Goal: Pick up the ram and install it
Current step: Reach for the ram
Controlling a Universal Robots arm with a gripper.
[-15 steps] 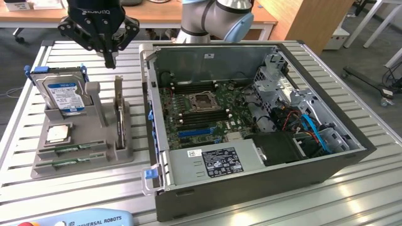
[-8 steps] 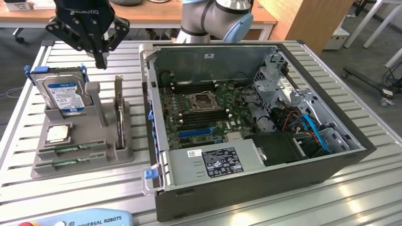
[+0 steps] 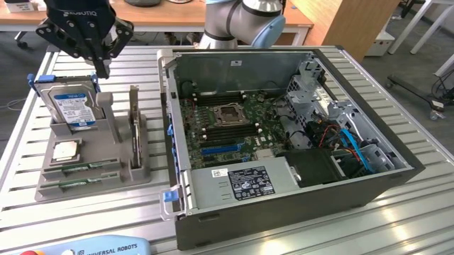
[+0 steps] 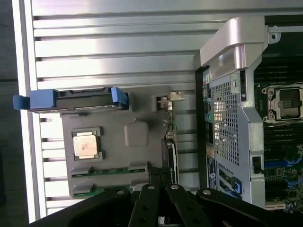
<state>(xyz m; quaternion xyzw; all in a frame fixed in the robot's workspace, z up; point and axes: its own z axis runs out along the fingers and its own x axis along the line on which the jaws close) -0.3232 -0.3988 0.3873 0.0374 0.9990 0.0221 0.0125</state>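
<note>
The ram [image 3: 80,169] is a thin, narrow green stick lying flat in a front slot of the grey holder [image 3: 124,178]. Its twin [image 3: 74,184] lies in the next slot. The gripper [image 3: 101,71] hangs above the holder near the hard drive [image 3: 71,106], fingers clenched on nothing.

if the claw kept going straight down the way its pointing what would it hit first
Most likely the grey holder, just past one end of a ram stick. The claw points down there, but depth is unclear, so this is a guess.
</note>
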